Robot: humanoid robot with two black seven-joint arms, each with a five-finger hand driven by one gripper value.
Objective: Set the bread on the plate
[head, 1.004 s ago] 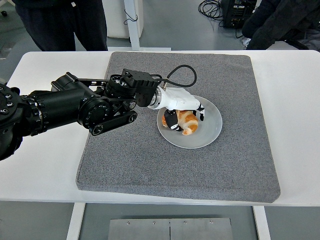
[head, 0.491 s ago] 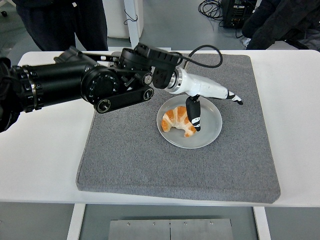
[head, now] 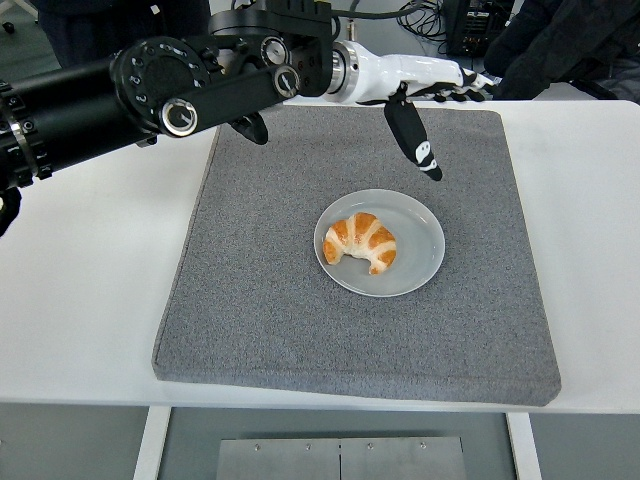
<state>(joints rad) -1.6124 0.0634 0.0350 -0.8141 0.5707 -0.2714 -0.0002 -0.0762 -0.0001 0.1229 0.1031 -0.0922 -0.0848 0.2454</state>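
Note:
A golden croissant (head: 361,241) lies on the round grey plate (head: 420,262) in the middle of the grey mat (head: 260,300). My left hand (head: 432,110) is raised high over the mat's far edge, well above and behind the plate. Its white palm faces down, the fingers are spread flat and the black thumb points down. It holds nothing. The black left arm (head: 150,85) comes in from the upper left. No right arm shows.
The grey mat covers most of the white table (head: 90,280). People in dark clothes (head: 560,40) stand behind the table's far edge at top left and top right. Cables and a black box lie on the floor at the back.
My left hand let go of the croissant on the plate, spread its fingers, then rose up and back towards the mat's far edge. The croissant stays on the plate.

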